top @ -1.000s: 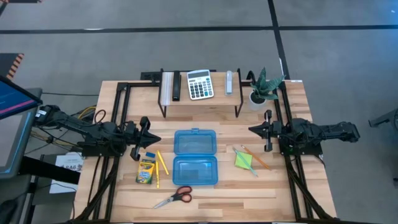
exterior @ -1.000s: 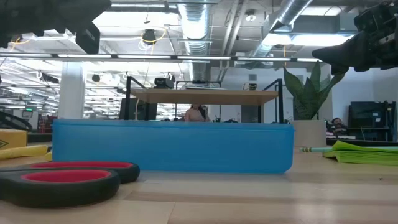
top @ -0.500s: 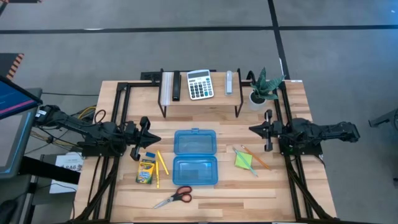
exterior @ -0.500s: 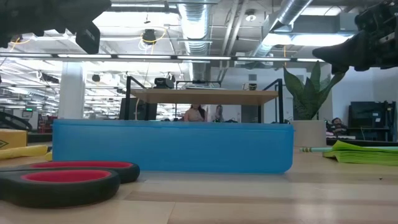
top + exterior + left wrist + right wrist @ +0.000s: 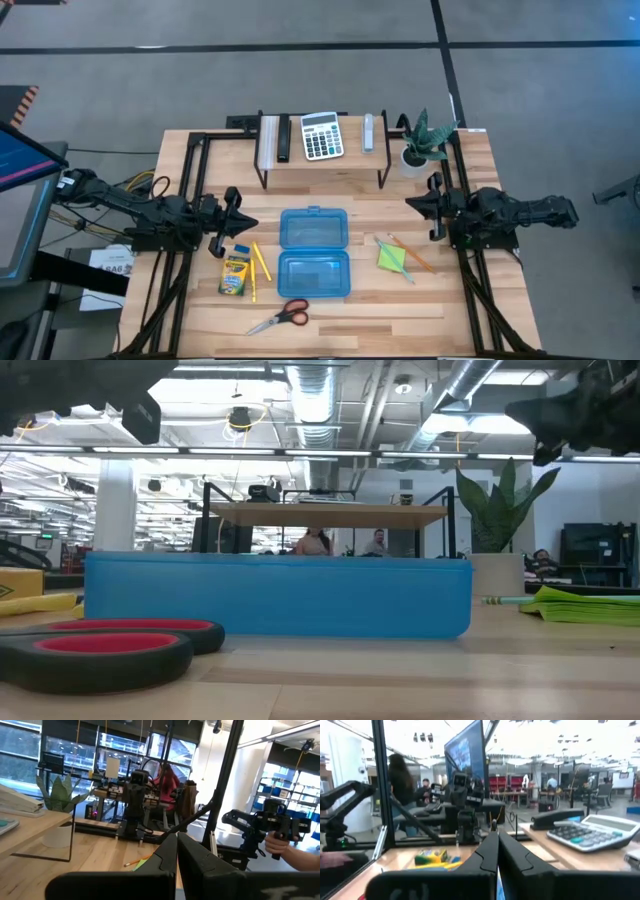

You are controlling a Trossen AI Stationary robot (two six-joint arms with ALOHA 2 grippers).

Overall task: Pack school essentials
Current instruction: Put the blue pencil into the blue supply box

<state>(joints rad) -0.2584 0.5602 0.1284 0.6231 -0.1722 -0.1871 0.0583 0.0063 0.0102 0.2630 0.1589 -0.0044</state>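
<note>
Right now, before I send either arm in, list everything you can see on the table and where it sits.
pencil case: 1, blue, open, table centre
crayon box: 1, yellow-green, left of the case
eraser: 1, blue, just behind the crayon box
yellow pencils: 2, between crayon box and case
scissors: 1 pair, red handles, front of the case
sticky-note pad: 1, lime-green, right of the case
orange pencil: 1, across the pad's right side
calculator: 1, white-grey, on the rear shelf
potted plant: 1, green, rear right
left gripper: shut, empty, raised left of the case
right gripper: shut, empty, raised right of the case
</note>
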